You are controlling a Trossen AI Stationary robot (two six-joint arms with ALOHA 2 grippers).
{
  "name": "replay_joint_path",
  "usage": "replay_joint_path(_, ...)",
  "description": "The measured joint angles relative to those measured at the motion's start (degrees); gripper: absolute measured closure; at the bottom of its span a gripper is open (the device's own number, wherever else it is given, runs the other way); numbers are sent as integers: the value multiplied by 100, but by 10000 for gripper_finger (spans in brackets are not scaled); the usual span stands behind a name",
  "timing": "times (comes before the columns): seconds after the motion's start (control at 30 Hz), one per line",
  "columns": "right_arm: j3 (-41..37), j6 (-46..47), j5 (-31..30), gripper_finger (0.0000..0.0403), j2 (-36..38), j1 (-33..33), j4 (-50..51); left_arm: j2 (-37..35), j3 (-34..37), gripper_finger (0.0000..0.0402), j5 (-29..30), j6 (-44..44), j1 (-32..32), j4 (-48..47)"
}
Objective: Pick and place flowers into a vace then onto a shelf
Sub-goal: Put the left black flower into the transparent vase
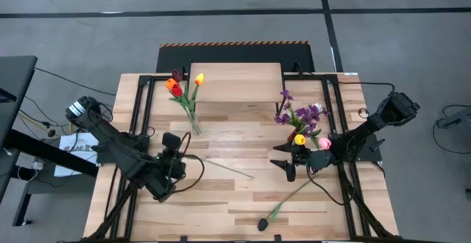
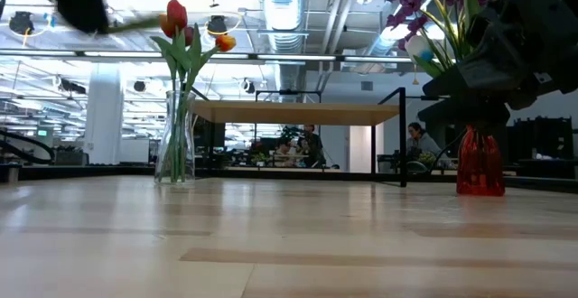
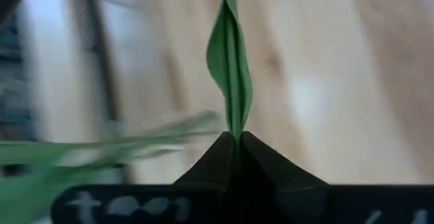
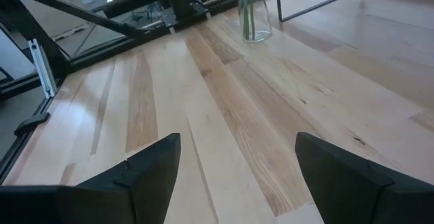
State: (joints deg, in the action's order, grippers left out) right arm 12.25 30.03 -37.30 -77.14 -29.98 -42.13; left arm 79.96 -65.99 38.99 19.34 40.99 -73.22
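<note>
My left gripper [image 1: 179, 159] hovers over the table's near-left part, shut on a green flower stem [image 1: 228, 169] whose head I cannot see. My right gripper [image 1: 285, 160] is open above the table, beside the red vase [image 2: 479, 164]. That vase holds purple sprigs [image 1: 293, 115], a yellow head [image 1: 299, 138] and a pink one [image 1: 324, 143]. A clear glass vase [image 1: 194, 122] stands in front of the shelf [image 1: 237, 81] with red, orange and yellow tulips [image 1: 181, 85]. A black-headed flower [image 1: 263, 224] lies flat on the table near the front edge. My left gripper pinches the green stem where a long leaf [image 3: 230, 61] sits on it, between its two shut fingers [image 3: 261, 159]. The stem runs on beyond the fingertips toward the table's right [image 1: 246, 174]. In the low view the stem [image 2: 135, 24] is well above the table, lifted clear.
The light-wood shelf [image 2: 298, 112] stands on thin black legs at the table's far middle. Bare tabletop [image 4: 224, 108] lies between the two grippers and the clear vase [image 4: 249, 10]. People sit in the room beyond the table [image 2: 420, 143].
</note>
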Motion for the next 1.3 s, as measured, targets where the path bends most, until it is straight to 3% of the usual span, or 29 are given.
replay_joint_path(0.23, 0, -1, 2, 117, -1, 1, 82, -4, -1085, 395, 1590, -1838, -2, -1496)
replay_joint_path(0.5, 0, -1, 4, 117, 0, 2, 144, -7, -1422, 396, 4571, -5495, -298, -1544)
replay_joint_path(0.57, 0, -1, 4, 117, 1, 2, 144, -7, -1532, 396, 5065, -6114, -493, -1606)
replay_joint_path(0.8, 0, -1, 2, 117, 0, 2, 188, -13, -2299, 395, 5068, -6770, -1164, -1676)
replay_joint_path(1.03, 0, -1, 2, 117, 0, 1, 208, -375, -3002, 399, 4450, -7742, -1591, -1679)
replay_joint_path(1.13, 0, -1, -13, 117, 1, 22, 256, -710, -3044, 400, 4296, -8264, -1849, -1682)
replay_joint_path(1.3, 0, -1, -15, 117, 0, 132, 275, -992, -3040, 401, 3489, -9665, -2627, -1561)
